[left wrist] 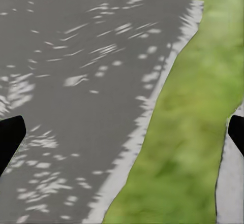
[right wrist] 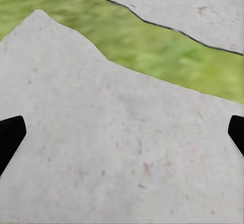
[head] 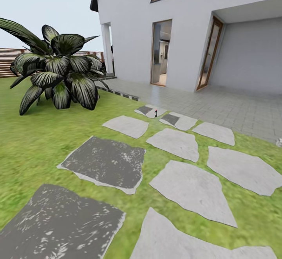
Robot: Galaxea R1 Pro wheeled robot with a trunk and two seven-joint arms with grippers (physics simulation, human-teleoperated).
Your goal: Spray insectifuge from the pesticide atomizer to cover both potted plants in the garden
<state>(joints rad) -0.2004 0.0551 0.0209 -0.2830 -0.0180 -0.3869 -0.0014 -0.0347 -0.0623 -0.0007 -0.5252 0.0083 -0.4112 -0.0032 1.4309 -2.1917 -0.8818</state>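
Note:
The pesticide atomizer (head: 156, 113) stands upright far ahead, a tiny dark bottle with a red top, on a stepping stone near the patio's edge. The garden lawn (head: 35, 141) spreads around the stones. One potted plant is in view at the left; the other is out of view. In the left wrist view my left gripper (left wrist: 122, 137) is open above a dark stepping stone (left wrist: 76, 92) and a grass strip, with its black fingertips (left wrist: 9, 138) at the frame's two sides. My right gripper (right wrist: 122, 137) is open too, above a pale stone (right wrist: 112, 142), and holds nothing.
A big dark-leaved potted plant stands on the lawn at the left, before a brown slatted fence (head: 8, 61). Pale and dark stepping stones (head: 176, 143) lead to a grey tiled patio (head: 235, 106) by a white house with an open doorway (head: 161, 53). A small pale object (head: 279, 142) is cut off at the right edge.

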